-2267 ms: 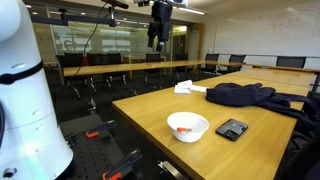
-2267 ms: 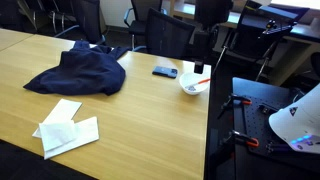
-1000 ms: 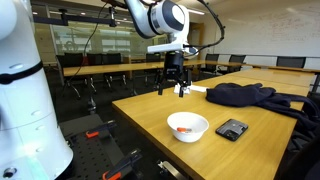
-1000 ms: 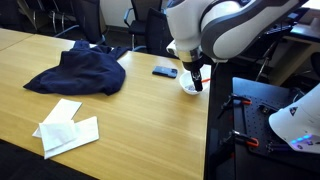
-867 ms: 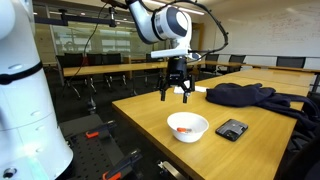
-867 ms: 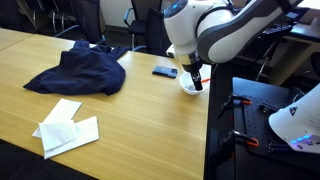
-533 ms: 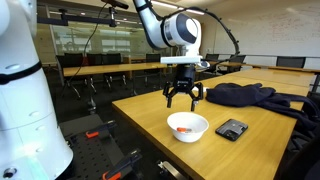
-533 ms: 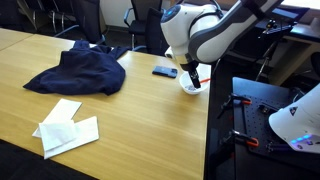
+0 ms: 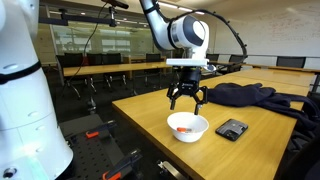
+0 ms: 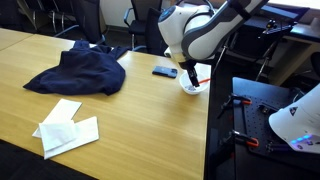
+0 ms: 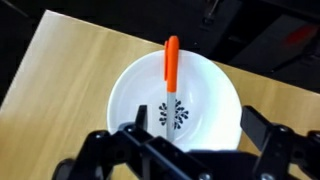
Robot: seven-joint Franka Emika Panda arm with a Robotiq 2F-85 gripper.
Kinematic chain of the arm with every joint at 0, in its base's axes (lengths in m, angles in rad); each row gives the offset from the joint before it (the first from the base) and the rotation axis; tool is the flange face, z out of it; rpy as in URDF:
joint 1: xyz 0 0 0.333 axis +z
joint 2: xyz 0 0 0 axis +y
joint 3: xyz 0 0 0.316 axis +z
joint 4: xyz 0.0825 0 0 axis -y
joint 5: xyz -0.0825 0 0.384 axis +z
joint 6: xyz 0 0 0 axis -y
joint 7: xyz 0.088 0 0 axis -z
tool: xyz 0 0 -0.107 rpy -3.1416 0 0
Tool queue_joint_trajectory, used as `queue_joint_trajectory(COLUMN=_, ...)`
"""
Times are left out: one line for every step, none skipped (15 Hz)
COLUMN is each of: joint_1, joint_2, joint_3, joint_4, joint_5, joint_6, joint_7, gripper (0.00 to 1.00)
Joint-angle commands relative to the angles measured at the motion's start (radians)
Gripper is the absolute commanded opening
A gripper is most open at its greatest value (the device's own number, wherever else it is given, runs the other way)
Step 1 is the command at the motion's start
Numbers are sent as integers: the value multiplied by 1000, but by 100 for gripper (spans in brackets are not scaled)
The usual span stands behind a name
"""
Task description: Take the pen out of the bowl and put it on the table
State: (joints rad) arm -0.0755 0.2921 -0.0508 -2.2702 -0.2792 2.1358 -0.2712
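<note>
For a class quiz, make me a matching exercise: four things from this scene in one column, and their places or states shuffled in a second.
1 pen
2 bowl
3 end effector
4 dark garment

A open, above the bowl
B crumpled on the table
C lying inside the bowl
D white, beside the dark flat device

Pairs: 1-C, 2-D, 3-A, 4-B
</note>
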Motion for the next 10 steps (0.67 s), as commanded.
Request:
queue_joint_trajectory(joint_1=3, joint_2=3, joint_3=-5, joint_4=-8, joint_5=-29, joint_6=45, joint_7=27, gripper=100)
queue_joint_trajectory(joint_1=8, joint_2=8, joint_3=-10, joint_4=-18, joint_5=-78, joint_6=89, joint_7=21, gripper=100)
queue_joint_trajectory(joint_1=9, joint_2=15, joint_3=-14, joint_4=-19, joint_5=-113, joint_6=115, joint_7=21, gripper=100)
queue_joint_trajectory(joint_1=5, joint_2=24, joint_3=-14, joint_4=-22, joint_5=-129, joint_6=146, joint_7=14, gripper=100)
queue_joint_trajectory(joint_1=0, joint_2=30, joint_3=-13, joint_4=-23, joint_5=-140, joint_6=169, joint_7=-1, gripper=100)
queue_joint_trajectory(joint_1=-8, joint_2=35, joint_3=-10, joint_4=-28, joint_5=-136, joint_6=191, joint_7=-20, gripper=88)
queue_joint_trajectory(joint_1=-9, joint_2=43, joint_3=-12, joint_4=-29, joint_5=-139, joint_6=207, joint_7=-16, gripper=73)
queue_joint_trajectory(joint_1=-12, joint_2=48, joint_3=-13, joint_4=-31, joint_5=-138, joint_6=218, joint_7=-18, gripper=66)
queue_joint_trajectory(joint_1=-13, joint_2=52, joint_3=-15, joint_4=-33, joint_5=-138, joint_6=224, joint_7=-14, gripper=57)
queue_joint_trajectory(joint_1=-15, joint_2=55, joint_3=-17, joint_4=-34, joint_5=-137, joint_6=226, joint_7=-18, gripper=50)
